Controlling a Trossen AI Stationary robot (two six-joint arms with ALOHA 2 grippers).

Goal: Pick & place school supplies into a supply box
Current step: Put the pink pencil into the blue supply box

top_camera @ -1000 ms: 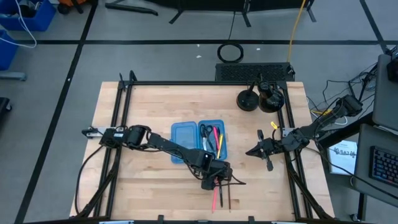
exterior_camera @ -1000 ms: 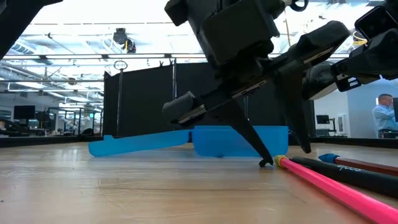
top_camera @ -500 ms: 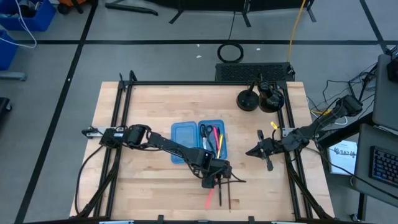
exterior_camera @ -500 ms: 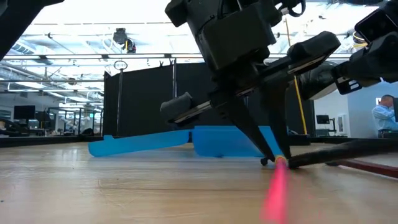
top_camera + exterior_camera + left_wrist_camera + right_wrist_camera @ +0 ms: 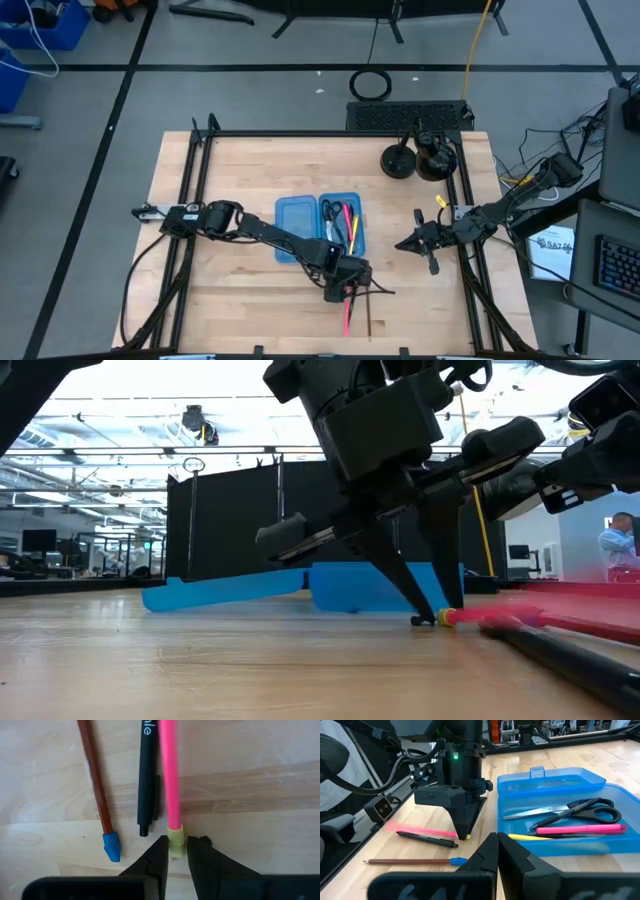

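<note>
Wooden table (image 5: 230, 290) with open supply box (image 5: 318, 227), black pen (image 5: 148, 780), brown pencil (image 5: 96, 785).

Overhead and table-level cameras, plus close wrist cameras, all share the pink pencil (image 5: 169, 775) area

Two matte-black jointed arms (image 5: 270, 233) trail black cables, ending in tapered wedge-shaped jaws.

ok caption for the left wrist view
Left end effector pinching the pink pencil by its end, black pen beside it.
</note>
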